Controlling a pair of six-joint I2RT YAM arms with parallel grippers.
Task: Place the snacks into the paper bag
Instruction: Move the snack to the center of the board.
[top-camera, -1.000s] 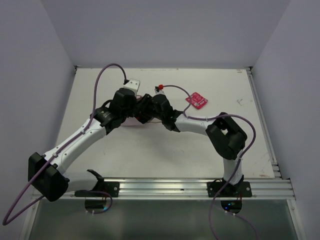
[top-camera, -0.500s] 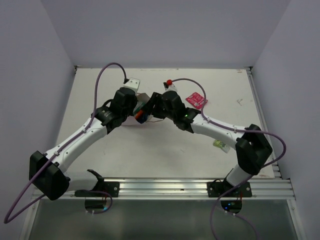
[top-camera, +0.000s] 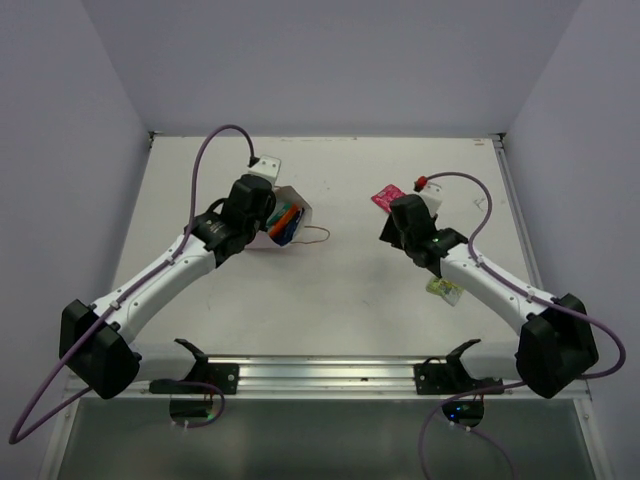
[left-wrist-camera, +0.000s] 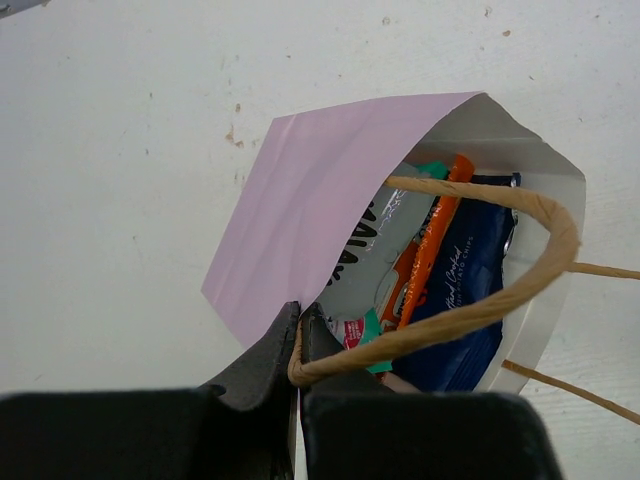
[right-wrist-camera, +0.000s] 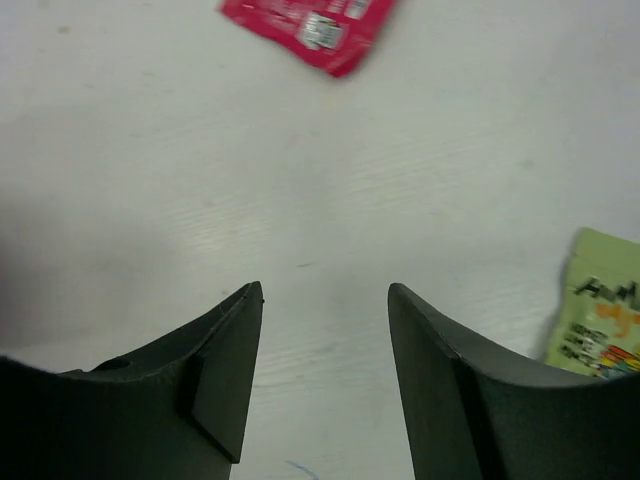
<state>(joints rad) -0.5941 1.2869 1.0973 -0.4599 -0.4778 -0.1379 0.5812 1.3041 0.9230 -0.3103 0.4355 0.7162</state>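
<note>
— Where do your eyes sit?
— One is high behind my bases, facing down over the whole table (top-camera: 350, 290). Each wrist view looks down from close up — the left shares the paper bag (left-wrist-camera: 310, 200) with it, the right the pink-red packet (right-wrist-camera: 310, 25).

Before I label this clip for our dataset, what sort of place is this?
Probably a robot lab test cell: a white table enclosed by plain lavender panels, an aluminium mounting rail at its near edge, and purple cables.

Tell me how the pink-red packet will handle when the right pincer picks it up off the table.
The pink-red packet lies flat on the table, so it is probably thin and light, and hard to get under. Its glossy foil may slip or crumple in the open right pincer.
</note>
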